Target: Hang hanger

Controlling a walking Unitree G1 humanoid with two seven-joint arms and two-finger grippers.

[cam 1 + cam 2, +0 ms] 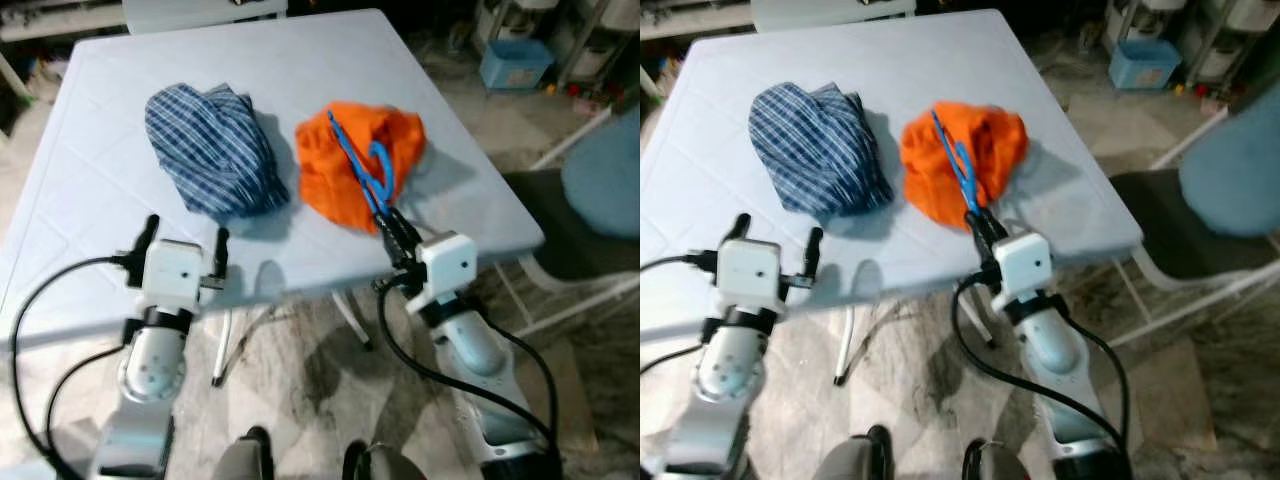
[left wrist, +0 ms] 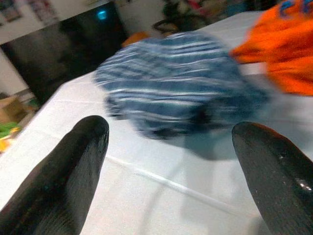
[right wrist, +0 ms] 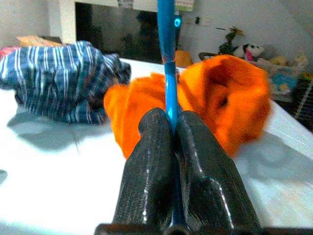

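Blue hanger (image 1: 356, 165) is held up in front of the orange garment (image 1: 362, 160) on the white worktop (image 1: 300, 70), its bar clamped between the two fingers of my right pincer (image 1: 392, 228). Grip sits partway along the hanger, whose bar runs on back between the fingers. The hanger is not threaded through the garment or resting on top. Plaid blue shirt (image 1: 212, 150) lies bunched just beside the orange heap, apart from it by a narrow strip of worktop. My left pincer (image 1: 183, 243) hovers at the near edge of the worktop with fingers spread wide, holding nothing, aimed toward the plaid shirt. Right wrist view confirms the fingers pressed tight on the thin blue bar, which the head views leave vague. Head views give the layout: chair (image 1: 590, 200) to the right, storage clutter beyond the worktop. No rail in sight.
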